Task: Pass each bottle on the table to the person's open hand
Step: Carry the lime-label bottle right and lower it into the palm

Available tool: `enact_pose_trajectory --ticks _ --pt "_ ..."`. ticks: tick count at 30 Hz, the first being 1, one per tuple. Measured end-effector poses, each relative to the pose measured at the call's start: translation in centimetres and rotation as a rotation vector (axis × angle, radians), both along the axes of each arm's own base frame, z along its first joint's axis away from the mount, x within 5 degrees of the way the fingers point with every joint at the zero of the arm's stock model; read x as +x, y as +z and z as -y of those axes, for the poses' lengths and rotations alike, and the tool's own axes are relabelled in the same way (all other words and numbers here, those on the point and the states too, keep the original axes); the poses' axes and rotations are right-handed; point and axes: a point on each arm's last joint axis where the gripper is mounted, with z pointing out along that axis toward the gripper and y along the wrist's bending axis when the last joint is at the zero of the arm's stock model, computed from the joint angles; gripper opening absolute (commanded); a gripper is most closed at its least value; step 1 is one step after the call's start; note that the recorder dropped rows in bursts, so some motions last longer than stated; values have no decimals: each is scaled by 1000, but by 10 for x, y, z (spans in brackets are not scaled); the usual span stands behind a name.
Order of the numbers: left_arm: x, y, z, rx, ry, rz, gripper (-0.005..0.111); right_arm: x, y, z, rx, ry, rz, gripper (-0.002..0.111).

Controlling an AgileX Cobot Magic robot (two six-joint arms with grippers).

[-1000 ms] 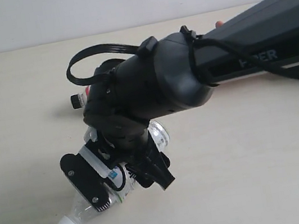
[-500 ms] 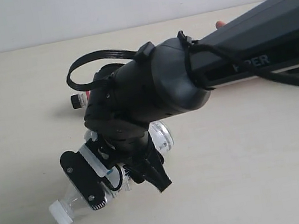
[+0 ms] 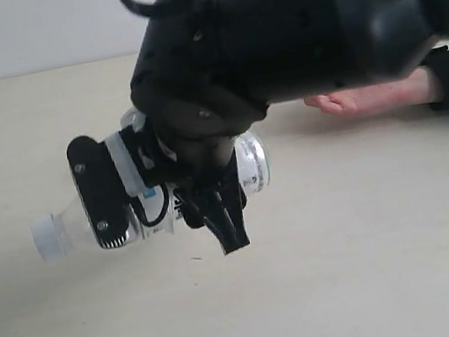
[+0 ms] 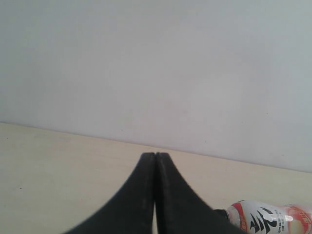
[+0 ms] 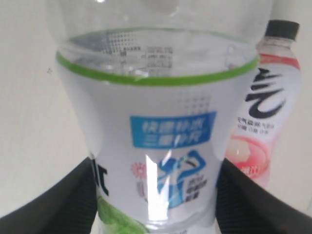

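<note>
Exterior view, right arm angled down, jaws clamping white-capped bottle (held sideways)

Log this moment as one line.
right gripper: shut on white-capped bottle, sideways | left gripper: shut, empty | hand: open | pink bottle: on table

bottle seemingly above table, hand right

Exterior camera looks down across the table, close. Left wrist faces the wall, low; right wrist hugs the green-lime bottle; both apparently share the pink-white bottle.
</note>
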Motion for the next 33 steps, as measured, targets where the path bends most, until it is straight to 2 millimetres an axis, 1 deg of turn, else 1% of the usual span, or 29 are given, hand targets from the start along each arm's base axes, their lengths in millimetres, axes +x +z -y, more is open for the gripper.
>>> enact_pose_trajectory --ticks 2,3,4,5,6,7,8,9,10,12,14,16,18,24,26,29,33 --pt "0 0 0 0 0 0 1 -3 16 7 25 -57 4 0" --pt "0 0 0 0 0 0 1 -7 28 14 45 -105 7 0" --pt "0 0 0 0 0 0 1 -8 35 17 58 -129 9 0" --pt "0 0 0 0 0 0 1 -11 47 24 83 -173 14 0" --pt "0 0 0 0 0 0 1 -11 53 29 99 -207 14 0" --pt "0 0 0 0 0 0 1 -8 62 40 124 -284 8 0" --pt "0 0 0 0 0 0 1 -5 66 47 137 -333 1 0" --pt "0 0 0 0 0 0 1 3 71 62 161 -445 -17 0" --pt "0 0 0 0 0 0 1 7 74 71 172 -510 -24 0" --pt "0 0 0 0 0 0 1 25 81 101 224 -740 -33 0" --pt "0 0 0 0 0 0 1 38 86 124 277 -908 -26 0" --pt "0 0 0 0 0 0 1 49 89 146 316 -1042 -19 0" --pt "0 0 0 0 0 0 1 59 89 165 343 -1140 -33 0" --pt "0 0 0 0 0 0 1 73 86 201 434 -1336 -121 0" --pt "0 0 0 0 0 0 1 75 86 209 467 -1379 -162 0" --pt "0 0 0 0 0 0 1 77 85 214 505 -1405 -213 0" --pt "0 0 0 0 0 0 1 79 82 213 518 -1416 -242 0"
